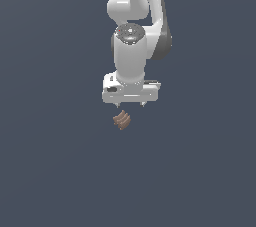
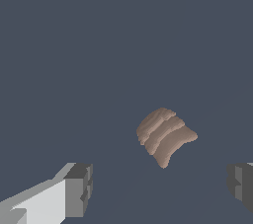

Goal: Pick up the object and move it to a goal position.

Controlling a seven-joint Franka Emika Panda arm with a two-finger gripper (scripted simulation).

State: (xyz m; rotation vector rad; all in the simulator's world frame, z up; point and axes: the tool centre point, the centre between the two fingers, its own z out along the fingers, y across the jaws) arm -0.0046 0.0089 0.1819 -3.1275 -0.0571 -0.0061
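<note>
The object (image 1: 122, 120) is a small brown curved lump with ridged segments, lying on the flat grey-blue ground. In the exterior view it sits just below my white gripper (image 1: 130, 105), a little toward that view's left of the gripper's middle. The gripper points straight down and its two short fingertips (image 1: 144, 104) are spread wide with nothing between them. In the wrist view the object (image 2: 165, 136) lies ahead of the gap between the two grey finger pads (image 2: 79, 188), apart from both.
The white arm (image 1: 135, 11) rises above the gripper toward the top of the exterior view. Only plain grey-blue ground (image 1: 50, 171) shows around the object.
</note>
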